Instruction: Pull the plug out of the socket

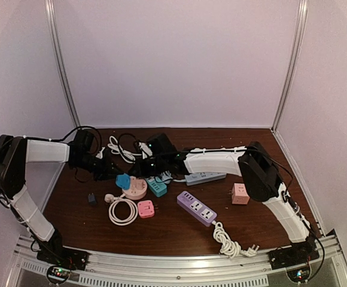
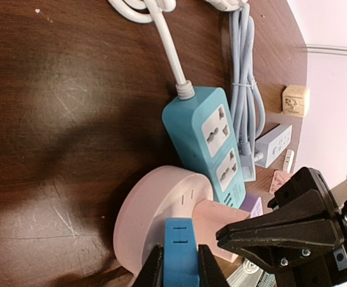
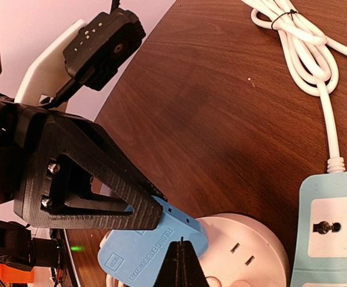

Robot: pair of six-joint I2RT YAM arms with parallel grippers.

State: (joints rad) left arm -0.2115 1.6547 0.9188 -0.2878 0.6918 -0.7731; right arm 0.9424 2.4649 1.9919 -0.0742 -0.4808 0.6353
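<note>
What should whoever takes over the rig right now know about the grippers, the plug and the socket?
Left gripper: shut on the blue plug, one finger on each side.
Right gripper: shut, holding nothing, tip down at the round pink socket beside the plug, seemingly bracing it.
Plug: off the socket, held at the socket's left edge; its pins are hidden.
Done: plug gripped and pulled off, socket apparently held down.
Left: move the freed plug away, set it down and let go.
</note>
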